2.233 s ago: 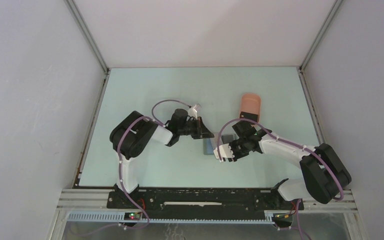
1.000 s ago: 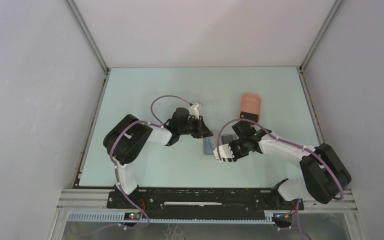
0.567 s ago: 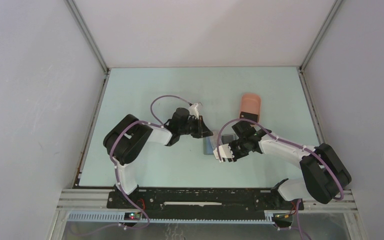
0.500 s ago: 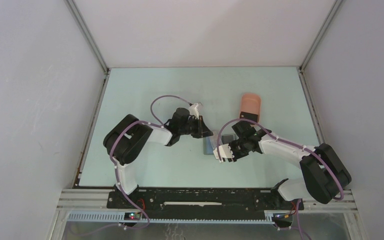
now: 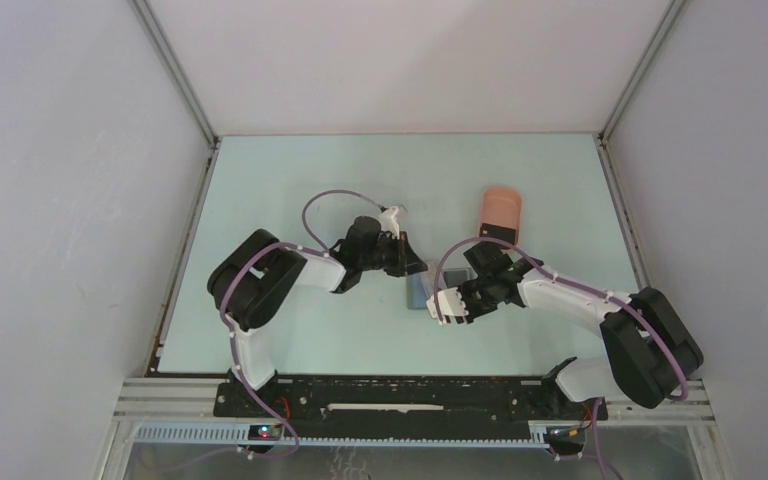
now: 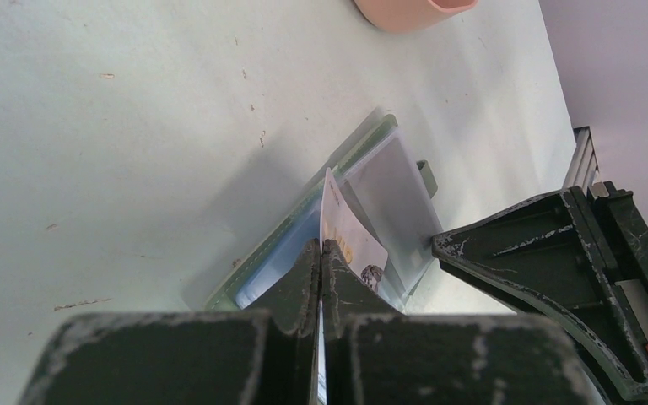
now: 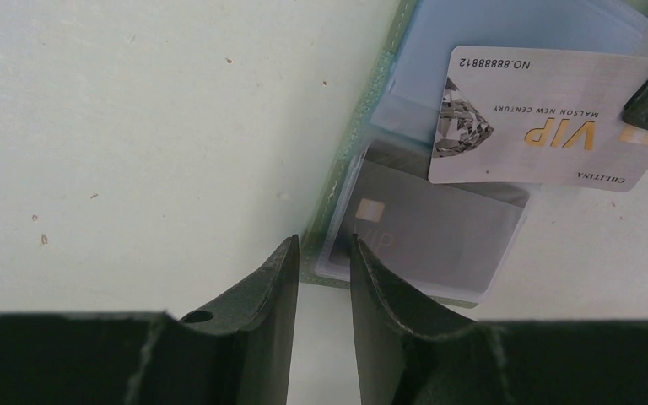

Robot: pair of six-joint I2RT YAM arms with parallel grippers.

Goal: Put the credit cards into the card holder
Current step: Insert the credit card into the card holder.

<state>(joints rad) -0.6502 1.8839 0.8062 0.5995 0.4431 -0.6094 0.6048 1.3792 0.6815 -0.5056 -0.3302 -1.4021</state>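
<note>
Tightly shut, left pincer [image 6: 321, 249] grips the silver card [image 6: 350, 236] by one short end. Card is tilted, free end angled down over the holder [image 7: 371, 110]. In the right wrist view its printed face shows, gold "VIP" lettering. It lies across the holder's clear pockets. Whether its edge has entered a pocket: cannot tell.

Holder lies open and flat on the table [image 5: 290, 180], near the middle, between the two pincers. Green rim, clear pockets inside. Dark card [image 7: 430, 232] sits in the pocket nearest the right pincer; silver card overlaps its far edge in that view.

Right pincer [image 7: 322, 245]: jaws part-way apart, nothing gripped. They point down at the holder's near corner, and the green rim shows in the gap between the fingers. Touching the holder or just above it: cannot tell.

Left and right pincers are near each other, with only the holder between them.

Pink tray [image 5: 501, 213] sits beyond the right pincer toward the far side, apart from the holder.
</note>
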